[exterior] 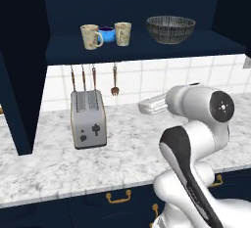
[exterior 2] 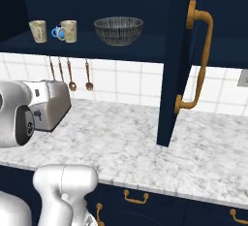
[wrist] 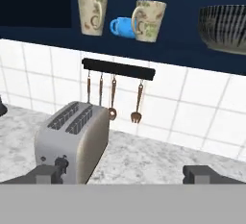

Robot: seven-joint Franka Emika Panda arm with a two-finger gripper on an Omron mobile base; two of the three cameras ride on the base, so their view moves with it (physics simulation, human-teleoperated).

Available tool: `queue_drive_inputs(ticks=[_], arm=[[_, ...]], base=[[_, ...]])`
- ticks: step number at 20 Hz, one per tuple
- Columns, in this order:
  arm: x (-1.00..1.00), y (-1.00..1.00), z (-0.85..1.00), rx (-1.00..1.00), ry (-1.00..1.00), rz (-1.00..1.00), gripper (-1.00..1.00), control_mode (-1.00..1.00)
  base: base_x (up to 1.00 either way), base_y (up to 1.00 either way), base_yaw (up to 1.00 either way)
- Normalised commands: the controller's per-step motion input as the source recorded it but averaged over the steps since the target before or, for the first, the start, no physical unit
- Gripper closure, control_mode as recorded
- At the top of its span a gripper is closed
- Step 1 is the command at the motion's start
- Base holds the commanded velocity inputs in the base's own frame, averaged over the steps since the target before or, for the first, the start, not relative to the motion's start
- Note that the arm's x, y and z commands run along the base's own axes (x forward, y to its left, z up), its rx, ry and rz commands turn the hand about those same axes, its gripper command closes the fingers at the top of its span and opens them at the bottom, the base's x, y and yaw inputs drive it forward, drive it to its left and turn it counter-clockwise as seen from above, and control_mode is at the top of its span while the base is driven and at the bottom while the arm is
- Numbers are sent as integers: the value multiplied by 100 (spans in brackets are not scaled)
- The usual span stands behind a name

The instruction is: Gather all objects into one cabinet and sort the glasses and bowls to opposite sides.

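Observation:
Inside the open navy cabinet (exterior: 142, 48), two beige speckled glasses (exterior: 91, 36) (exterior: 122, 33) stand on the shelf's left part. The small blue mug (exterior: 107, 34) sits between and just behind them. The wide dark striped bowl (exterior: 170, 29) rests apart on the right. The hand view looks up at the same row: glasses (wrist: 92, 14) (wrist: 148, 20), blue mug (wrist: 122, 27) and dark bowl (wrist: 223, 28). My gripper (wrist: 125, 174) hovers low over the counter, well below the shelf. It is open, with nothing between its fingertips (wrist: 48, 174). It points left toward the toaster (exterior: 88, 118).
A silver toaster (wrist: 72, 143) stands on the marble counter (exterior: 127, 158) under the shelf. Utensils hang from a rail (wrist: 117, 69) on the tiled wall. The cabinet's right door (exterior 2: 177, 60) stands open with its brass handle (exterior 2: 199, 60) facing out. Navy drawers run below the counter.

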Motion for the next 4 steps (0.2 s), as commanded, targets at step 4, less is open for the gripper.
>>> queue_drive_inputs(ticks=[4], arm=[[-58,-12,-41,0,9,0,-100,-100]], base=[[0,0,0]])
